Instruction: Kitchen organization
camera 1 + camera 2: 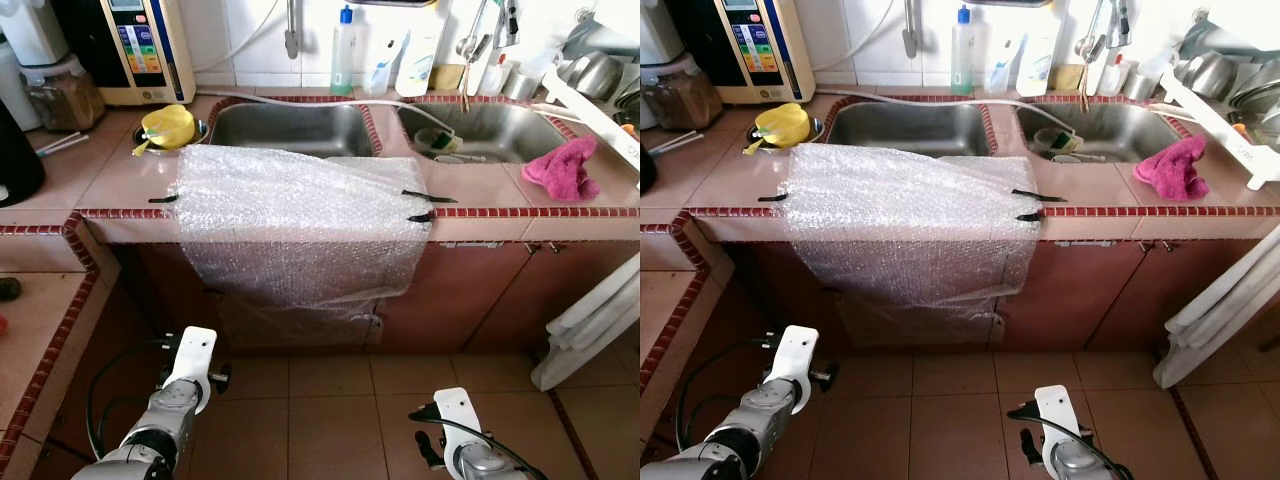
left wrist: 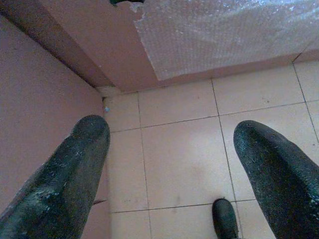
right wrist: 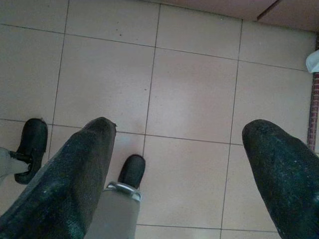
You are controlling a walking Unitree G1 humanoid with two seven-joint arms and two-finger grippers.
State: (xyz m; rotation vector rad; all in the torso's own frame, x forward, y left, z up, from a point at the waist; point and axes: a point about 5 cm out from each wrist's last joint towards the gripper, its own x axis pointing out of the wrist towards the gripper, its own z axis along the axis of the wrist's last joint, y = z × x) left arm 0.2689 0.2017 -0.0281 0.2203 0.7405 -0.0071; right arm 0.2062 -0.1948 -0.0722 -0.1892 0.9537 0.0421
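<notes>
Hands hang low over the tiled floor (image 3: 189, 94), left hand (image 2: 172, 164) and right hand (image 3: 179, 164) both spread wide, holding nothing.

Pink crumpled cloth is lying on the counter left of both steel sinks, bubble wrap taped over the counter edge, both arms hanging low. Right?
Not quite. The pink crumpled cloth lies on the tiled counter to the right of both steel sinks, as the left eye view shows. The rest holds: the clear bubble wrap sheet is taped over the counter edge, and the left gripper and right gripper hang low over the floor tiles, fingers apart.

bubble wrap (image 1: 300, 215) over counter (image 1: 480, 190), sinks (image 1: 290, 130) behind
</notes>
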